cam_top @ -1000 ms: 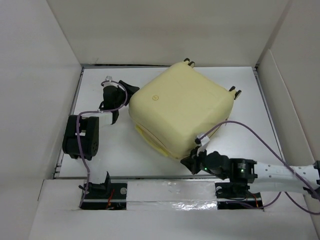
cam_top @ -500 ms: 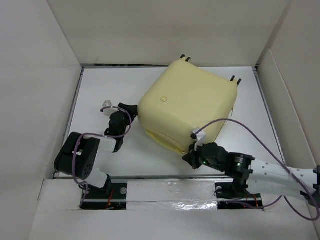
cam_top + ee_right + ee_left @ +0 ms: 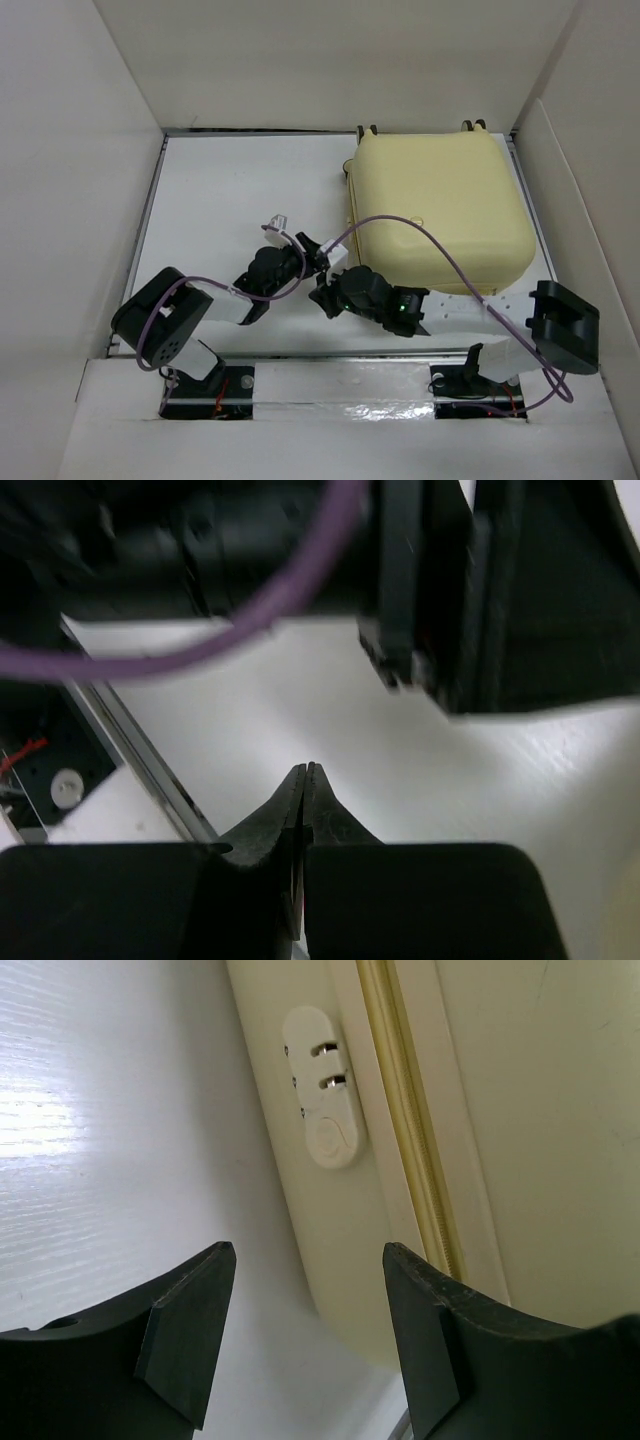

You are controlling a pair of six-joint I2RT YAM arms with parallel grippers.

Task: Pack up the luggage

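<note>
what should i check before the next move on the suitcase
1. luggage flat on the table, lid shut: ok
2. left gripper open, empty, facing the lock: ok
3. right gripper shut on nothing: ok
4. zipper closed all round: cannot tell, only a stretch shows
5. room between the two grippers: not ok, they crowd each other in the top view
</note>
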